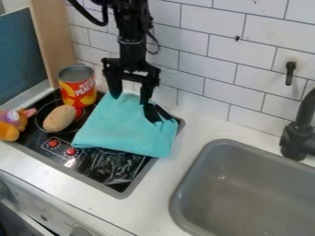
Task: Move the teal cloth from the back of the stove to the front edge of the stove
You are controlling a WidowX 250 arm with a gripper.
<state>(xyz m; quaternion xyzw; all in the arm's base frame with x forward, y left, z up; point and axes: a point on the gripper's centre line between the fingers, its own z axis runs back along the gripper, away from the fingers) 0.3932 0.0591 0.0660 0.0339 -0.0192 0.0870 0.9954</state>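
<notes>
Tool (130, 97) is held low over stove's back edge, jaws spread apart, nothing clenched; tips are set at back end of turquoise cloth (123, 129), w/ a bit of cloth seen btwn them. Cloth is laid flat-ish, folded, below & in front of tool, draped over stove (92, 165) & slightly past its R rim. Dark patch (157, 113) is seen on cloth just R of tool. Red/yellow can (77, 92) is stood upright near tool, to its L. Potato (60, 118) is placed farther L & fwd of tool, on a burner ring; plush toy (12, 123) is set well L, by stove's L edge. Red knobs (53, 143) are seen fwd-L. White countertop (200, 124) is spread R of tool, w/ gray sink (181, 189) & black faucet (295, 140) fitted well R. Tiled wall (209, 30) is seen behind.
</notes>
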